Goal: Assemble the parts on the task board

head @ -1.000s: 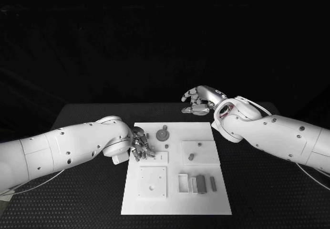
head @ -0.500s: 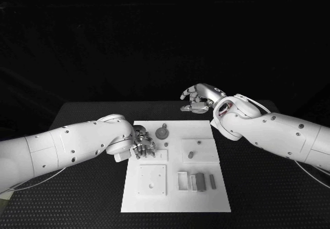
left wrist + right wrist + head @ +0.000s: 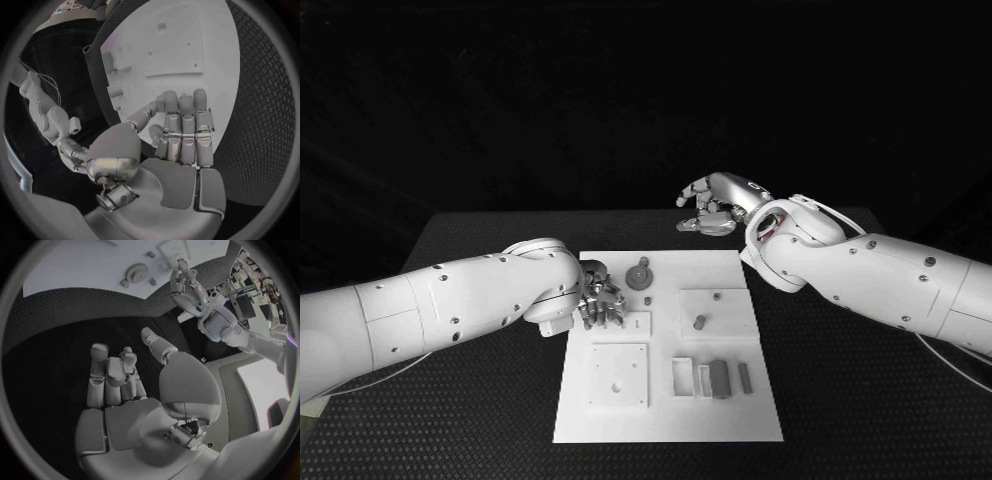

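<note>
Currently I log one task board (image 3: 733, 420): a white rectangular plate lying flat mid-worktop (image 3: 877, 400), its long axis running from my near side toward the far edge. On it I count a round grey disc part (image 3: 640, 279) with a short stem near the far end, a raised white square block (image 3: 713, 315) carrying a small upright grey peg (image 3: 700, 324), a second white square plate (image 3: 617, 378) with small holes nearer me, and a cluster of narrow grey bar parts (image 3: 721, 380) lying side by side, long axes parallel to the board's. Left robot hand (image 3: 599, 304): over the board's left edge beside the disc, fingers pointing down at the surface; the left wrist view shows them straight and close together with a small part most likely held between them and the thumb, so I record it as closed. Right robot hand (image 3: 715, 208): raised beyond the board's far end, well apart from it, fingers loosely curled and spread, holding nothing.
</note>
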Available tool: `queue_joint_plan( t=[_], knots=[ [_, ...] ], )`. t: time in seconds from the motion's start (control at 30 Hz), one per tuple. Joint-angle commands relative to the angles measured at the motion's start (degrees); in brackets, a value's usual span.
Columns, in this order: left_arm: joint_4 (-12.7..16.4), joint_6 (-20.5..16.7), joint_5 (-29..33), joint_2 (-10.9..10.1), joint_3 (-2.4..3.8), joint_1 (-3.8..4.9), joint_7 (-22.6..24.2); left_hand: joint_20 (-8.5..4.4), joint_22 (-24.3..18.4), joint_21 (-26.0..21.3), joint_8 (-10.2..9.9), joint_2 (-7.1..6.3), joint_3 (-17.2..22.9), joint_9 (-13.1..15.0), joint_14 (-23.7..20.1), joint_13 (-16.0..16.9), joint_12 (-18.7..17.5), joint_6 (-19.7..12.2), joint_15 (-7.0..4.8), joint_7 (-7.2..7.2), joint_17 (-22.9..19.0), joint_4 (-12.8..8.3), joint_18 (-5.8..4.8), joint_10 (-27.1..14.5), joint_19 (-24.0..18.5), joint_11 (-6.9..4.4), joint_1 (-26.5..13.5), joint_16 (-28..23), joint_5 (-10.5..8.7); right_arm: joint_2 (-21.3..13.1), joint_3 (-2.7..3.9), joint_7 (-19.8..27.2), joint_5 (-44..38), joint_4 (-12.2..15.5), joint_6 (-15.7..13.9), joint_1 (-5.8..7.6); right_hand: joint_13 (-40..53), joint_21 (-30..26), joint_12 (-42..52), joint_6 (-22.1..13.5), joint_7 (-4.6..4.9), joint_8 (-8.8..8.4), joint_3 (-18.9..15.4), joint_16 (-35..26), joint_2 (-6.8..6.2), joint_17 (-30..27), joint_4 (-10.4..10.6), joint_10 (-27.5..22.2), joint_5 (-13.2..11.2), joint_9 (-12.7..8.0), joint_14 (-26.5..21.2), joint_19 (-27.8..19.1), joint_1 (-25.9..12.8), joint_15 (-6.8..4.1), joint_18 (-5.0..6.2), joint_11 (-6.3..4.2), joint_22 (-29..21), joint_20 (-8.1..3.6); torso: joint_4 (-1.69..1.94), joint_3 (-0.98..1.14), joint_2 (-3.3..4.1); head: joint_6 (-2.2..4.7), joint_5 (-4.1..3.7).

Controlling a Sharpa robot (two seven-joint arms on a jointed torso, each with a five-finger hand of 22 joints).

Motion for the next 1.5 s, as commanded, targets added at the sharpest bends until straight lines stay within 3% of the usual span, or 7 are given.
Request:
queue_joint_plan(
  t=[0.03, 0.3, 0.43, 0.83, 1.5],
  knots=[
    [0.29, 1.07, -2.4, 0.18, -0.02, 0.01, 0.31, -0.05, 0.12, -0.11, -0.05, 0.09, 0.42, 3.07, -0.06, -0.08, 0.29, 5.85, -0.16, -5.03, -0.08, 0.07, 0.53, -1.0, 0.52, -1.18, -0.25, 0.38, 0.3, -0.03, 0.03, 0.46, -0.11, 0.11, 0.51, 0.02, -0.1, -0.27, 0.26, -2.07, 2.31, 0.17, 0.11, -0.16, 0.23, -0.06, -0.37, -0.18, -0.09, -0.01, -0.3, 0.37, 0.55, 0.27, 1.73, 0.08, 0.47, -0.17, -0.02, -0.03, -0.01, -0.06, -0.07],
    [0.81, -0.17, -5.36, 0.48, -0.17, -0.05, 0.56, -0.05, 0.17, -0.14, -0.09, 0.06, 0.54, 3.09, -0.11, -0.12, 0.29, 5.82, -0.16, -5.02, -0.15, 0.05, 0.53, -1.05, 0.5, -1.17, -0.29, 0.4, 0.33, -0.1, 0.03, 0.48, -0.06, 0.28, 0.54, 0.02, -0.11, -0.27, 0.26, -2.07, 2.31, 0.17, 0.08, -0.16, 0.26, -0.06, -0.39, -0.18, -0.09, -0.01, -0.31, 0.36, 0.51, 0.27, 1.73, 0.08, 0.48, -0.15, 0.05, -0.05, -0.02, -0.17, -0.26],
    [1.25, -1.27, -6.56, 0.68, -0.82, -0.11, 0.42, -0.06, 0.22, -0.15, -0.1, 0.08, 0.67, 3.1, -0.11, -0.15, 0.31, 5.82, -0.16, -5.02, -0.21, 0.02, 0.54, -1.04, 0.51, -1.17, -0.29, 0.45, 0.36, -0.05, 0.03, 0.45, -0.06, 0.33, 0.68, 0.02, -0.12, -0.28, 0.27, -2.06, 2.31, 0.18, 0.05, -0.16, 0.28, -0.06, -0.41, -0.19, -0.09, -0.01, -0.32, 0.36, 0.49, 0.27, 1.73, 0.08, 0.48, -0.14, 0.06, -0.05, 0.0, -0.25, -0.34],
    [1.24, -3.16, -9.22, 1.29, -0.81, -0.73, 0.72, -0.07, 0.4, -0.12, -0.18, 0.22, 0.96, 3.1, -0.03, -0.27, 0.33, 5.88, -0.18, -5.03, -0.39, 0.03, 0.55, -1.02, 0.62, -1.18, -0.42, 0.63, 0.38, -0.01, 0.03, 0.44, 0.02, 0.28, 0.76, 0.02, -0.15, -0.3, 0.28, -2.06, 2.31, 0.19, 0.0, -0.16, 0.33, -0.07, -0.45, -0.2, -0.09, -0.02, -0.33, 0.34, 0.43, 0.27, 1.73, 0.08, 0.5, -0.12, 0.0, -0.03, -0.03, -0.28, -0.37],
    [0.86, -3.06, -11.21, 1.92, -0.8, -1.69, 0.72, -0.12, 0.73, -0.07, -0.25, 0.25, 1.32, 3.13, 0.16, -0.46, 0.43, 6.11, -0.25, -5.09, -0.7, 0.0, 0.6, -0.8, 0.83, -1.25, -0.73, 0.97, 0.53, 0.0, 0.03, 0.46, 0.11, 0.26, 1.03, 0.02, -0.2, -0.31, 0.3, -2.02, 2.3, 0.22, -0.06, -0.16, 0.45, -0.08, -0.53, -0.22, -0.09, -0.02, -0.35, 0.34, 0.35, 0.27, 1.73, 0.08, 0.52, -0.09, 0.03, -0.06, 0.0, -0.36, -0.57]
  ],
)
